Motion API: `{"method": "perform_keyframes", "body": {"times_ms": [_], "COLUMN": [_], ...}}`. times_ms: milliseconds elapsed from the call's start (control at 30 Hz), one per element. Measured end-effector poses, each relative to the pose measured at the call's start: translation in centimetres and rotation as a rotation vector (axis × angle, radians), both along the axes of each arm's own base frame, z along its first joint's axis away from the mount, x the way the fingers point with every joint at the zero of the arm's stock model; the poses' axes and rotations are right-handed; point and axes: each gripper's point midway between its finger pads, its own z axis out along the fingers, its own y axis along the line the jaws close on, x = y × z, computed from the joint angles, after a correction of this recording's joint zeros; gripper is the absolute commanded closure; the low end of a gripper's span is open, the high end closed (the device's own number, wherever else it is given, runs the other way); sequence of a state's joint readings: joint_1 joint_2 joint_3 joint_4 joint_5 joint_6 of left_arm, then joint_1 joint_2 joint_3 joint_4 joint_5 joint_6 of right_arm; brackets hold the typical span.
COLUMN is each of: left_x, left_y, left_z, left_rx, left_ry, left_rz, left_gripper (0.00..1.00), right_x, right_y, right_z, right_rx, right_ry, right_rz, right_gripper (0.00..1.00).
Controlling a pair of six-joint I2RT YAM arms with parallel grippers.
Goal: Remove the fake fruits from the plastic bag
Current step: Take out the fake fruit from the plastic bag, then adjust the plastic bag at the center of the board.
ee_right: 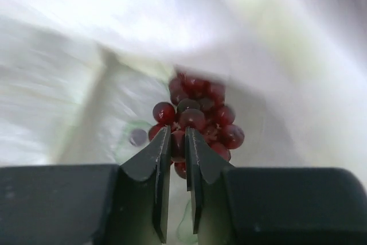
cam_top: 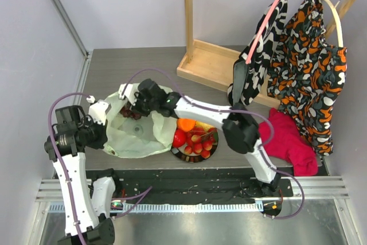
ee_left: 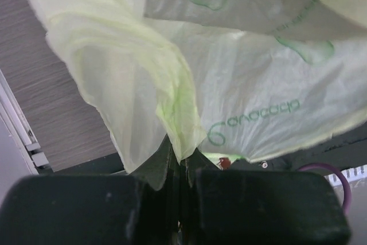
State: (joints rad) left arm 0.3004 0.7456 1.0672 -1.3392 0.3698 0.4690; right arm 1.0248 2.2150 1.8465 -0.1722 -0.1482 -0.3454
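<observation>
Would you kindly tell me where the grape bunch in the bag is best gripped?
Pinch a berry or two on the near edge of the grape bunch, entering through the plastic bag's open mouth, as the right end effector does; the lumpy cluster looks too wide to span.

I record bright, even light and soft shadows. Right wrist view: plastic bag (ee_right: 275, 38) blurred, glare-washed; grape bunch (ee_right: 198, 113) sharp.

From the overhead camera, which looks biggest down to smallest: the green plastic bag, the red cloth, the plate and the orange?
1. plastic bag, the widest spread
2. red cloth, not far behind the bag
3. plate, mostly covered by fruit
4. orange, clearly the smallest
</observation>
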Motion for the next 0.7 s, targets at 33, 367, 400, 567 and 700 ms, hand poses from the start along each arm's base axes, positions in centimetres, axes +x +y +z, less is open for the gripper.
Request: {"method": "perform_keyframes", "body": {"times_ms": [33,367,400,567,700], "left_x": [0.2,4.3,4.8,7.8,10.9], "left_y": [0.2,1.7,1.7,1.6,1.7], "left_z": [-0.3,0.0,0.1,0.9,2.3], "left_rx": [0.0,-0.011,-0.018,-0.091,-0.153], "left_ry": [0.011,-0.014,-0.017,-0.026,-0.049], "left_rz": [0.017,0.091,0.096,0.13,0.156], "left_gripper": [1.0,1.0,1.0,1.0,1.0], "right_x": [-0.9,-6.8,-7.1,-8.0,-7.5], "right_y": [-0.4,-2.6,-2.6,-2.7,-2.9], "right_z": [2.0,14.2,14.4,17.1,24.9], "right_rx": [0.027,0.235,0.237,0.261,0.394], "right_ry": [0.017,0.122,0.137,0.176,0.113], "right_rz": [0.02,0.148,0.155,0.177,0.186], "right_gripper": [0.83,0.9,0.91,0.98,0.99]}}
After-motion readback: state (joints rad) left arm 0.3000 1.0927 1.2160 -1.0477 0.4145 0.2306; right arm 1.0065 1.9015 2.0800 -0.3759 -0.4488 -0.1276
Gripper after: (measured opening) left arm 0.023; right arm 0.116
